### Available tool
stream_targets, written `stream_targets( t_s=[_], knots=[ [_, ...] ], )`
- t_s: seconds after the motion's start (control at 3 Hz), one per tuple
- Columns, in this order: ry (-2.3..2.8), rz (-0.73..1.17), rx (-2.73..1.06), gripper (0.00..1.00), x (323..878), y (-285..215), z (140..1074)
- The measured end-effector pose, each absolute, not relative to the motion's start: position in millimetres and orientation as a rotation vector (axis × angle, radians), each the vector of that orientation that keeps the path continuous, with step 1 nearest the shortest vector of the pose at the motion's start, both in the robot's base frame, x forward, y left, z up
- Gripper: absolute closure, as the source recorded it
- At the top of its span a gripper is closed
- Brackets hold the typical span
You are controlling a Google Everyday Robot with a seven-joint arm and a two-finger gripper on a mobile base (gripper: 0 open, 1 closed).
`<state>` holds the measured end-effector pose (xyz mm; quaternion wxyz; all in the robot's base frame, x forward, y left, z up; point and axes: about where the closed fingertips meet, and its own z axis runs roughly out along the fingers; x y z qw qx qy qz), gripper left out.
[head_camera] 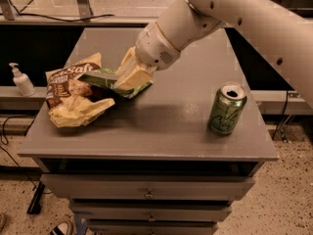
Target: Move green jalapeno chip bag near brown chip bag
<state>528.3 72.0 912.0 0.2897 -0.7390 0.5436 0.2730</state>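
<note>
Transport looks done: the gripper (122, 82) is letting go of the green jalapeno chip bag (101, 78), whose end left of the fingers (133, 72) meets the brown chip bag (63, 84). Only finishing the release and moving away seems left.

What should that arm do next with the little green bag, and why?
Probably finish letting go and move away. The gripper, just right of the brown chip bag, is opening its fingers on the green jalapeno chip bag, whose left end reaches it, so that looks near enough.
</note>
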Motion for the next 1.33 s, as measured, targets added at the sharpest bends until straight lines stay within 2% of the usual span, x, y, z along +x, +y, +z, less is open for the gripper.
stream_targets(
  t_s=[0.33, 0.67, 1.0, 1.33],
  knots=[
    [1.454, 0.732, -1.970, 0.12, 528.0, 73.6, 912.8],
    [1.467, 0.693, -1.945, 0.00, 534.3, 66.7, 919.9],
    [1.488, 0.526, -1.845, 0.00, 563.7, 35.8, 943.6],
    [1.505, 0.350, -1.651, 0.00, 616.0, -8.1, 974.8]
  ],
)
